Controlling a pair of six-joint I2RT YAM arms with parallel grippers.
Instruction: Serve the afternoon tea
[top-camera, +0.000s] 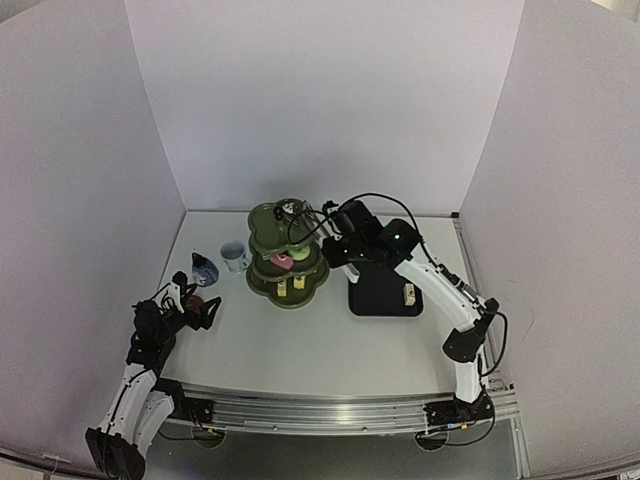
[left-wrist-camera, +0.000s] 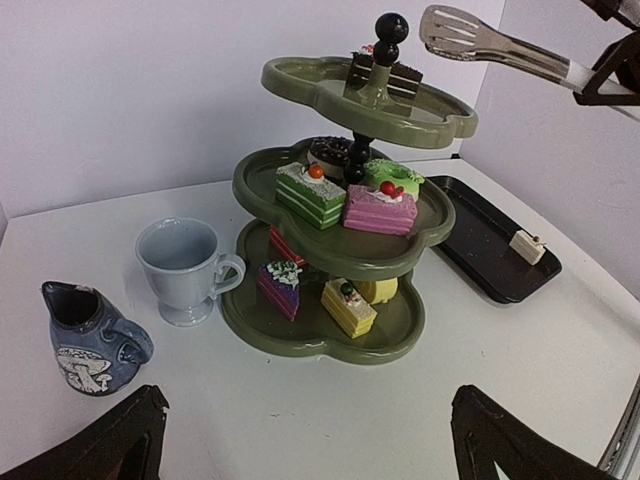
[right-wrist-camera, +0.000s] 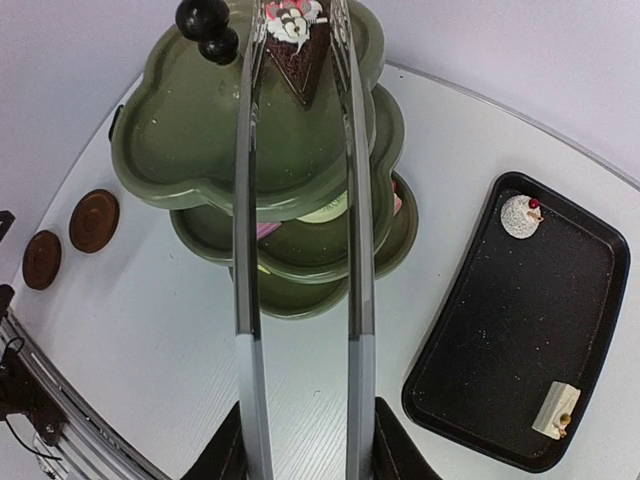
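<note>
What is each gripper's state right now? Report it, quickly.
Left gripper: open, holding nothing.
Right gripper: closed on the metal tongs, whose tips are held clear of the chocolate cake on the top tier of the stand.

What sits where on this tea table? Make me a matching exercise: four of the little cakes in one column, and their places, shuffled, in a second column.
Column one
1. chocolate slice
2. pink slice
3. yellow cake
4. cream bar

Column two
A. black tray
B. bottom tier
C. top tier
D. middle tier

Pairs: 1-C, 2-D, 3-B, 4-A
</note>
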